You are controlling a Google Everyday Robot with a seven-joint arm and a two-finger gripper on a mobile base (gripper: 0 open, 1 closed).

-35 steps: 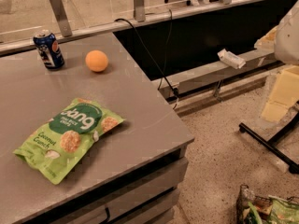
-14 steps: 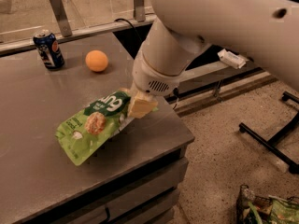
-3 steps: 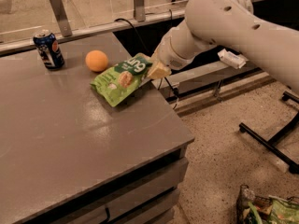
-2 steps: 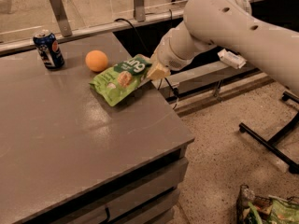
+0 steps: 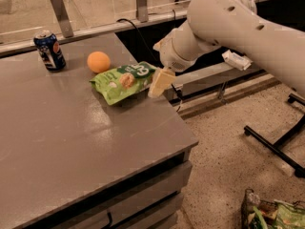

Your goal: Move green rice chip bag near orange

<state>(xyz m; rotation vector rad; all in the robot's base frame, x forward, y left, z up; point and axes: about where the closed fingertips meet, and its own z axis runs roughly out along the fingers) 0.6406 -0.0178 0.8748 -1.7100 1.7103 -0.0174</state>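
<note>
Evidently placement is nearly complete: the gripper [image 5: 159, 82], over the grey table's [image 5: 71, 142] right edge, meets the green rice chip bag's [image 5: 121, 80] end, its hold released, and the bag lies just beside the orange [image 5: 98, 61], leaving only withdrawal.

Cream gripper [image 5: 159, 82] at right edge of grey table [image 5: 71, 142]. Just left of it: lime green rice chip bag [image 5: 121, 81], dark-green logo [image 5: 138, 70], white lettering. Farther left: plain orange [image 5: 98, 61]; blue soda can [image 5: 49, 50].
</note>
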